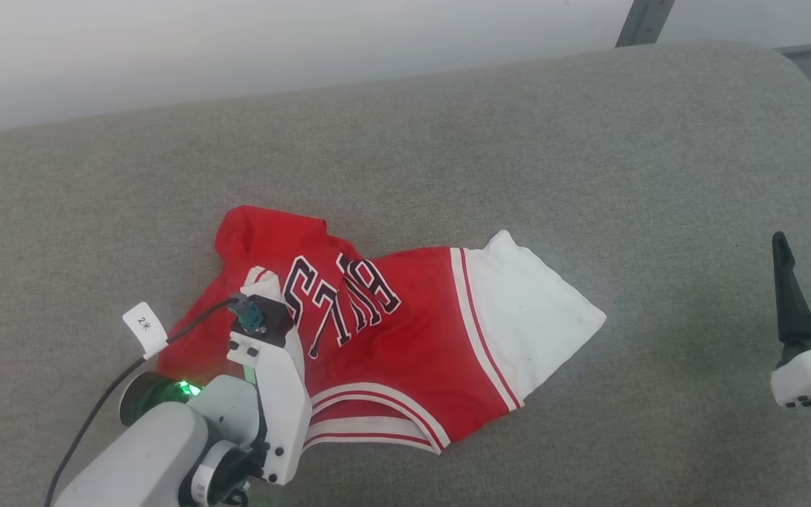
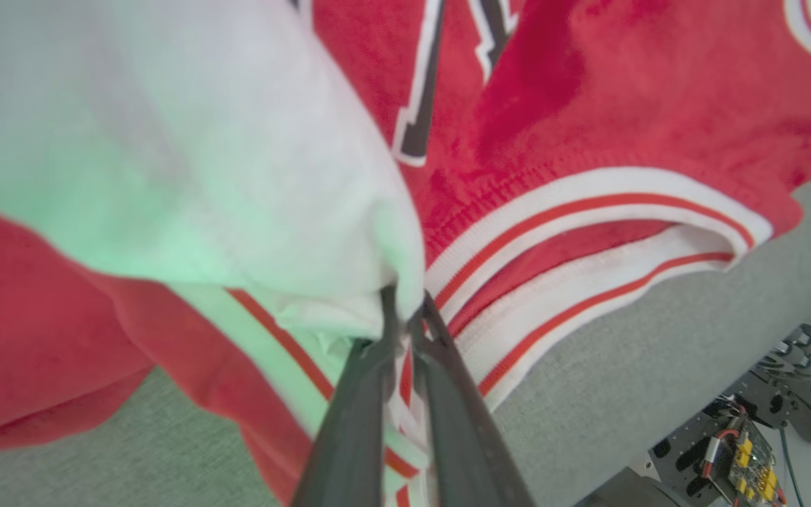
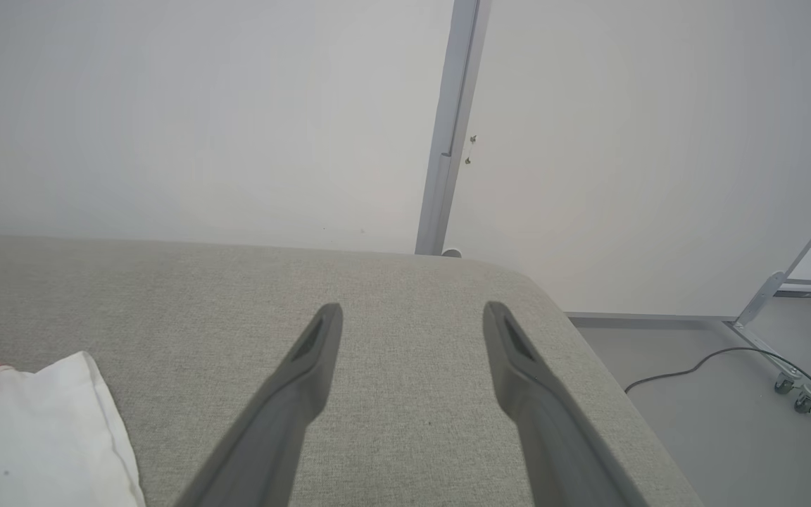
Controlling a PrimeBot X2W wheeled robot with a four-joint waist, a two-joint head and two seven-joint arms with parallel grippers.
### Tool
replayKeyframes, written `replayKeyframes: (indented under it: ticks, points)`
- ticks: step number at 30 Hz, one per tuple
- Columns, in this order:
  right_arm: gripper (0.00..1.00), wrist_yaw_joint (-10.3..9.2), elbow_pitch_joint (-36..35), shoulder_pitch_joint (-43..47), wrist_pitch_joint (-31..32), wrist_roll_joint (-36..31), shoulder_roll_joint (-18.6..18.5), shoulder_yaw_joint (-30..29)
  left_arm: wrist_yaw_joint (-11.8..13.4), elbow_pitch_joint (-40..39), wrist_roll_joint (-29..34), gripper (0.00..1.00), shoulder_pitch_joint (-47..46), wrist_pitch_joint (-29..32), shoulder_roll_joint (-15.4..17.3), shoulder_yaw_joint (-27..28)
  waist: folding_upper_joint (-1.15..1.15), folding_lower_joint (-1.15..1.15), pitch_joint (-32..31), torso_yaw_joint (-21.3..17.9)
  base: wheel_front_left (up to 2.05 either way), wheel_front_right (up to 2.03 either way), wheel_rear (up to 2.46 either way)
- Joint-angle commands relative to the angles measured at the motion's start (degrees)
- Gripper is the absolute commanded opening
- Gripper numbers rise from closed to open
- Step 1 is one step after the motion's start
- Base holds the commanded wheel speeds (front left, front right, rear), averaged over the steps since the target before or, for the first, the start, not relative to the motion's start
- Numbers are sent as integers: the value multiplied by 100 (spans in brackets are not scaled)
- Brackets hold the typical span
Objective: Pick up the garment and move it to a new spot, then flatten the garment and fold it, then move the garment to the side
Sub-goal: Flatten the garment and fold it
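A rumpled red jersey-style garment (image 1: pixel 391 338) with white sleeves and dark block letters is laid on a grey woven-fabric cushion (image 1: pixel 518 141), behind which a pale wall (image 3: pixel 201 120) and a grey metal post (image 3: pixel 448 141) are seen. White sleeve fabric at the garment's left is pinched by the left claw (image 2: pixel 405 303). The right claw (image 3: pixel 412 310) is held spread, well right of the garment.

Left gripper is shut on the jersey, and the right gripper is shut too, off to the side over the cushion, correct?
No: the right gripper is open, jaws wide apart, as the right wrist view shows. The rest holds: the left gripper is shut on the jersey, and the right one is off to the side over the cushion.
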Motion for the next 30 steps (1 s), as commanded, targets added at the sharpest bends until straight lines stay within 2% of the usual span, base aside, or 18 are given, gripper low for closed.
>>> replayKeyframes:
  ticks: [1, 5, 14, 20, 27, 30]
  points:
    - [100, -2, 38, -26, -45, 34, 28, -2, -43, 62, -42, 100, 44, -40, 15, 20, 0, 0, -23, 6, 0, 0, 0]
    - [100, -2, 51, 39, -64, -7, 56, -20, -83, -88, -136, 100, 4, 28, 158, 110, 0, 0, -99, 22, 0, 0, 0]
    - [100, -2, 6, 135, -49, -53, 130, -5, 191, -942, -109, 100, -98, 339, 745, 427, 0, 0, -187, 35, 0, 0, 0]
    - [100, -2, 23, 71, -69, -7, 112, 68, 40, -943, -196, 100, -172, 65, 737, 562, 0, 0, -125, -38, 0, 0, 0]
    - [100, -2, 60, 19, -114, 37, 81, 85, -49, -492, -75, 100, -291, -229, 639, 557, 0, 0, -24, -122, 0, 0, 0]
    - [100, -2, 72, -23, -126, 51, 70, 98, -51, -266, -125, 0, -347, -326, 549, 595, 0, 0, 17, -153, 0, 0, 0]
